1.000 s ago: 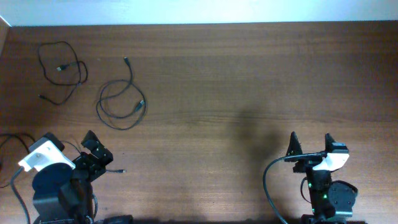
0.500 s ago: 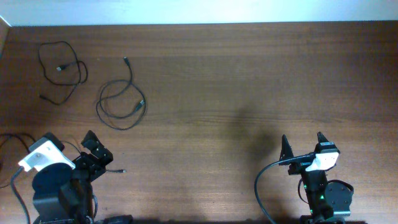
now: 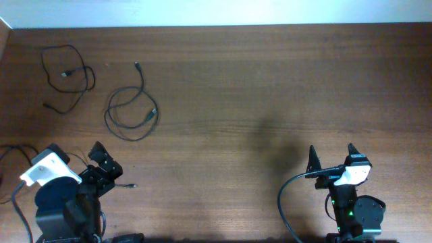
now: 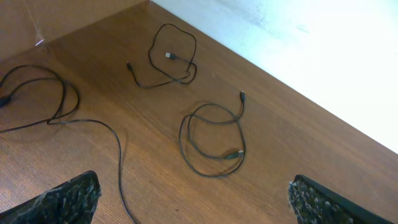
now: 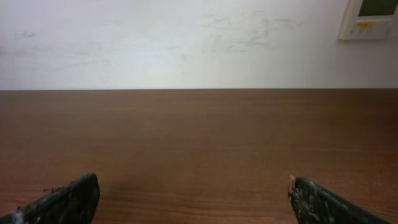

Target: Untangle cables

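Loose cable (image 3: 65, 73) in the far-left corner of the table (image 3: 270, 81), coiled cable (image 3: 152, 113) just to its right. Lying apart, not touching, plug ends free. Reads as separated and laid out on purpose, so probably at or near the end of the job.

Third thin cord (image 4: 119, 149) trailing from the left edge toward the left claw (image 4: 193, 202); hard to say whether one of the task's own or rig wiring.

Left claw spread wide, gripping nothing, raised high at the near edge and aimed at the two cables. Right claw (image 5: 189, 199) likewise wide and empty, facing the wall (image 5: 186, 43), well apart from every cable, likely parked out of the way.

No boxes, trays or bins in view — nothing to hold anything.
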You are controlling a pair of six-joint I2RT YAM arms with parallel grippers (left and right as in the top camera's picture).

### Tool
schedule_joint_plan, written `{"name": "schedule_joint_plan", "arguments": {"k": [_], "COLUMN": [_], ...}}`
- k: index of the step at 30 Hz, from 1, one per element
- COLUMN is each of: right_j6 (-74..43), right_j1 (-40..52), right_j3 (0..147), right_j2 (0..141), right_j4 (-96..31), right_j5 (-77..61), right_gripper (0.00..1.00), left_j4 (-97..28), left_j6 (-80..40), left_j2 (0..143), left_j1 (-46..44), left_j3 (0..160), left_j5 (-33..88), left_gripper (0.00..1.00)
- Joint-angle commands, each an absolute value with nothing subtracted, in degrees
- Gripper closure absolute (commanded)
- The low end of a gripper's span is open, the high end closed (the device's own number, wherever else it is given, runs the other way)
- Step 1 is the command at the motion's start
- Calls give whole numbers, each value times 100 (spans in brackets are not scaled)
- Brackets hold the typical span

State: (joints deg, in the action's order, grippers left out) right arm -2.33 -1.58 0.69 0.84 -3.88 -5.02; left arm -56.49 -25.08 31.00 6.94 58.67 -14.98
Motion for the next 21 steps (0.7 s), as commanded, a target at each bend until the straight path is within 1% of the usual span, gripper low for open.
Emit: {"name": "schedule_joint_plan", "arguments": {"k": [1,14,17,19,21], "right_j6": [-172,-172,-172,-172,-172], "right_j1": [-191,-191,-191,-191,-191], "right_j3": [32,32,32,32,32], "right_j2": [19,19,19,19,19], "right_j4": [-408,-408,-408,-408,-408], "right_j5": [-532,-532,-532,-532,-532], "right_gripper": [2,2,2,2,2], "left_j4": [-5653,-5660,-5693,-5924,-5927], "left_j6": [-2497,-2497,-2458,-2456,-2453], "left_j2": [3100,3098,2888,2418,1852], "left_j1": [720,716,368,-73,-183], "left_j3": [5848,5846,5835,5798,5651], "left_j5": [-1540,-1540,-1564,-1511,-1323], "left_gripper": [1,1,1,1,1]}}
